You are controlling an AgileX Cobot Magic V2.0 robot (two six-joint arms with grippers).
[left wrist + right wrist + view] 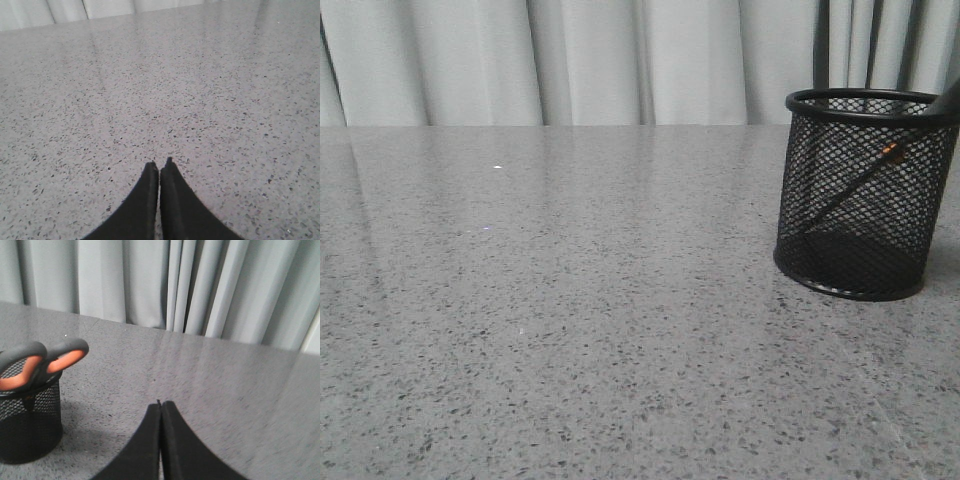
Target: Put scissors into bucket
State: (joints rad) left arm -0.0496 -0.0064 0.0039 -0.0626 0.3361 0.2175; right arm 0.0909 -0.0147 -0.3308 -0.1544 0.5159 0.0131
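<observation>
The black wire-mesh bucket (860, 195) stands on the grey speckled table at the right. The scissors (865, 180) stand inside it, leaning, blades down, seen through the mesh. In the right wrist view the bucket (27, 427) shows with the scissors' grey, orange-lined handle loops (42, 362) sticking out above its rim. My right gripper (160, 403) is shut and empty, off to the side of the bucket above the table. My left gripper (159, 163) is shut and empty over bare table. Neither gripper shows in the front view.
The grey speckled table (570, 300) stretches across the front view. A pale curtain (570, 60) hangs behind the table's far edge and also shows in the right wrist view (200, 285).
</observation>
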